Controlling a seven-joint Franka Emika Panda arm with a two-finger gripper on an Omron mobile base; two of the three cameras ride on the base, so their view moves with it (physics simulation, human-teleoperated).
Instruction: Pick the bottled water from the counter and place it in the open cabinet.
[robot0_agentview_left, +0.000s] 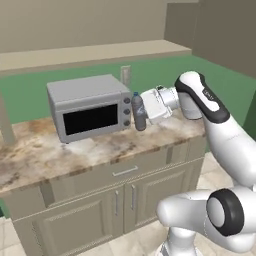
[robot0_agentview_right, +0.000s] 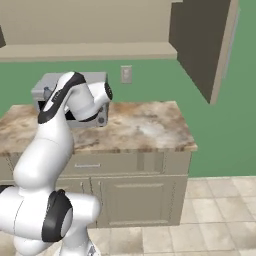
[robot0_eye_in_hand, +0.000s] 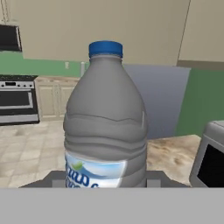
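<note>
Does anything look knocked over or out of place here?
Nothing stands out. The bottle is held upright off the counter in front of the microwave, cap on, with the tool right at it.

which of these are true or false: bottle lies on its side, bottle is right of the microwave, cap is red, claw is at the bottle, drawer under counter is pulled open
1. The bottled water lies on its side: false, it is upright.
2. It is right of the microwave in the left base view: true.
3. Its cap is red: false, blue.
4. The claw is at the bottle: true.
5. The drawer under the counter is pulled open: false, it is closed.
</note>
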